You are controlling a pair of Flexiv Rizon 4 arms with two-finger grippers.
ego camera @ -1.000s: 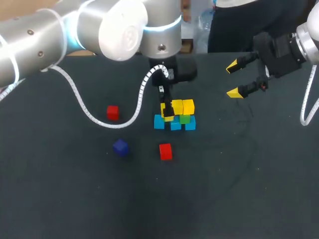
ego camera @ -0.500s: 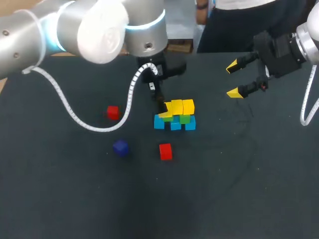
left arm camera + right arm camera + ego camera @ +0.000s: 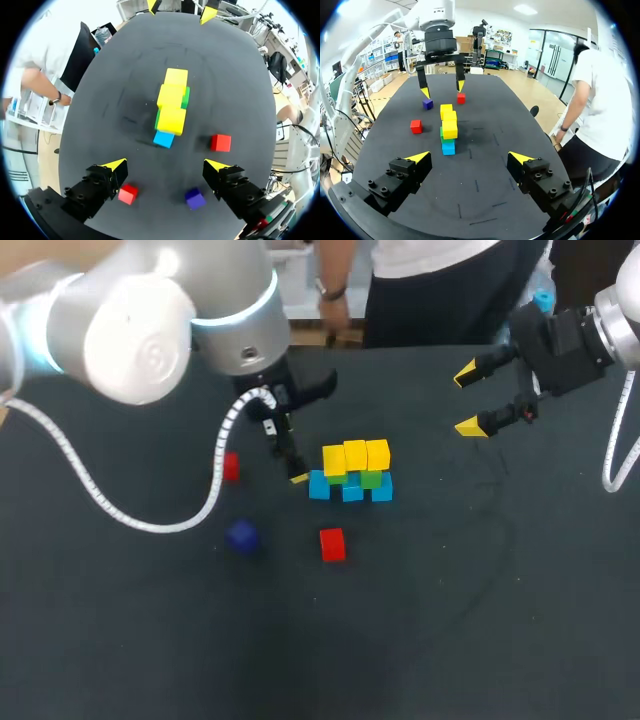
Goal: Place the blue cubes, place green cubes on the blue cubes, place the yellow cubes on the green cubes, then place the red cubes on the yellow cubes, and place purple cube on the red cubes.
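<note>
A stack stands mid-table: a row of blue cubes [image 3: 350,490], green cubes [image 3: 371,479] on them, and three yellow cubes [image 3: 355,455] on top. My left gripper [image 3: 293,472] hangs open just left of the stack, touching nothing. In the left wrist view the stack's yellow cubes [image 3: 172,100] lie ahead of the open left gripper [image 3: 166,165]. One red cube [image 3: 332,544] sits in front of the stack, another red cube [image 3: 231,467] to its left. The purple cube [image 3: 242,536] lies front left. My right gripper [image 3: 470,400] is open and empty at the far right.
In the right wrist view the stack [image 3: 449,122] lies ahead of the right gripper [image 3: 470,158], with my left gripper [image 3: 441,90] beyond it. A person stands past the table's far edge, not reaching over it. The table [image 3: 480,620] is dark and flat.
My left gripper has drawn back from the leftmost yellow cube and moved left, leaving it on the stack. The right arm has not moved.
</note>
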